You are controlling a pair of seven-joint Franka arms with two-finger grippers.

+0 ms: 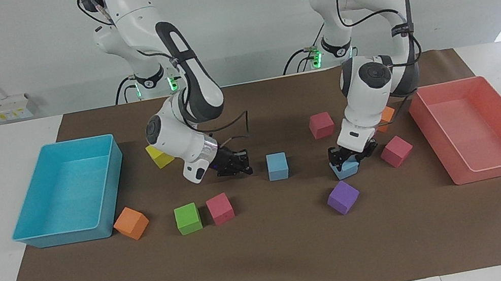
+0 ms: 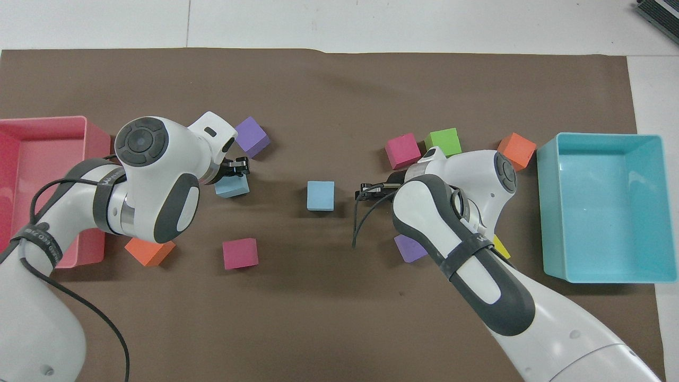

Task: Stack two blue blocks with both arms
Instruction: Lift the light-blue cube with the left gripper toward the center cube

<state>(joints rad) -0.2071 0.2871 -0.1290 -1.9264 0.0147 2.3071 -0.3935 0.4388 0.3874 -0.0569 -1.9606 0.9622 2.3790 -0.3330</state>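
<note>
One blue block (image 1: pixel 277 165) stands alone on the brown mat mid-table; it also shows in the overhead view (image 2: pixel 321 195). My right gripper (image 1: pixel 236 166) hangs low beside it toward the right arm's end, a small gap apart, and holds nothing. The second blue block (image 1: pixel 347 169) rests on the mat toward the left arm's end, next to a purple cube (image 1: pixel 343 197). My left gripper (image 1: pixel 350 156) is down on this block with its fingers against its sides. In the overhead view the left wrist covers part of this block (image 2: pixel 233 187).
A turquoise tray (image 1: pixel 75 142) stands at the right arm's end and a pink tray (image 1: pixel 497 167) at the left arm's end. Pink (image 1: pixel 321 125), (image 1: pixel 396 151), (image 1: pixel 220 208), green (image 1: pixel 188 218), orange (image 1: pixel 131 223) and yellow (image 1: pixel 159 156) cubes lie scattered around the grippers.
</note>
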